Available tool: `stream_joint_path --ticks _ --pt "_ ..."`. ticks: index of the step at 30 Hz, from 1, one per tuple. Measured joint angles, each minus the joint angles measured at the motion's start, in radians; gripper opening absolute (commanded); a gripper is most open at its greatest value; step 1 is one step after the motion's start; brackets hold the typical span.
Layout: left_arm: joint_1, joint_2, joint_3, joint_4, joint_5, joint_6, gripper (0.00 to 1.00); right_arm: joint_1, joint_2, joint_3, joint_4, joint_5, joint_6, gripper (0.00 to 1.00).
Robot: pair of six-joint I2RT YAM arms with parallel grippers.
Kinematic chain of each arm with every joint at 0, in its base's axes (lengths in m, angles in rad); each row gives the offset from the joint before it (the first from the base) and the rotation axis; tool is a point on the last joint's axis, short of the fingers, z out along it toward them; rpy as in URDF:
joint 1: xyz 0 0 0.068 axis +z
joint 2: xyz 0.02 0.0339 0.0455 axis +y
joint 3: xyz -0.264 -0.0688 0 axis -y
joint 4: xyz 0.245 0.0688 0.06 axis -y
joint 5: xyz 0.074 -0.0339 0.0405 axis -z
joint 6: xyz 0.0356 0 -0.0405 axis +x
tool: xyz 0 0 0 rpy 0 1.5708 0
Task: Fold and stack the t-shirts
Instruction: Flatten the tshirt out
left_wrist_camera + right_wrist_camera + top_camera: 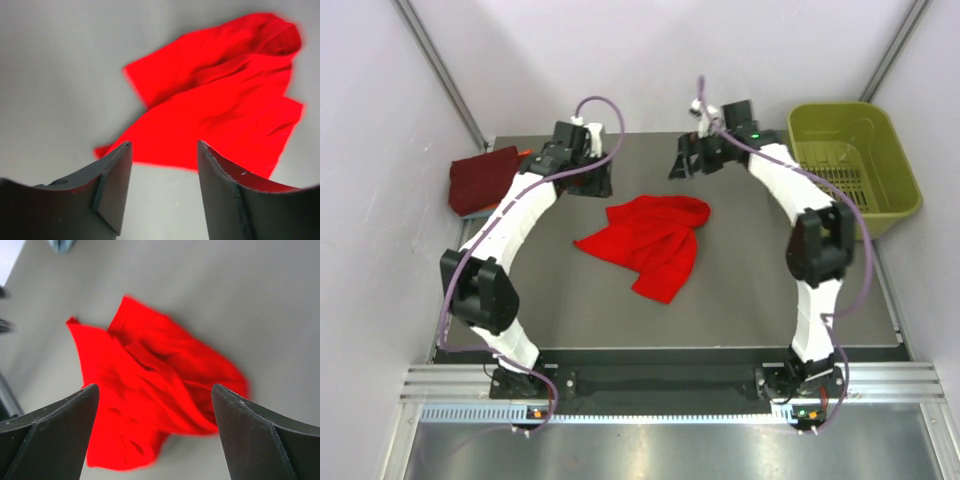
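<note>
- We find the red t-shirt [650, 243] lying crumpled and unfolded on the table [770, 300]. It is bunched into ridges, with no flat panel or clean edge showing.
- Well apart from the red t-shirt, off to its left and slightly farther back, sits the folded pile [482, 180]. The top is dark maroon, with an orange sliver at its far corner and a grey-blue edge beneath. We judge that part of the job done.
- The olive basket [860, 165] stands well apart from the red t-shirt, to its right and back. We see no cloth in it.
- Left gripper [165, 147]: fingers apart with nothing between them, poised above the red t-shirt's far-left side and not touching it.
- Right gripper [155, 390]: fingers spread wide and empty, above the red t-shirt's far-right side, also clear of the cloth.
- Our judgement: one shirt remains. It still needs spreading flat, folding, and carrying left onto the pile.
- Risk noted: the cloth is heaped on itself, so a pinch could catch two layers at once.
</note>
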Motion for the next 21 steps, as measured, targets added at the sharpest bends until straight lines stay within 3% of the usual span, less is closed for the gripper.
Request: stream_joint_path --ticks 4,10,15,21 --pt "0.091 -0.074 -0.128 -0.006 0.003 -0.023 0.56 0.062 0.181 0.065 0.000 -0.039 0.045 0.92" --pt "0.229 -0.103 -0.277 -0.030 0.027 -0.061 0.55 0.114 0.317 0.194 0.011 -0.072 0.090 0.92" --pt "0.252 -0.152 -0.357 -0.036 0.061 -0.083 0.55 0.148 0.397 0.310 0.053 -0.080 0.112 0.91" --pt "0.269 -0.169 -0.367 -0.031 0.091 -0.099 0.55 0.185 0.460 0.329 0.056 -0.045 0.104 0.84"
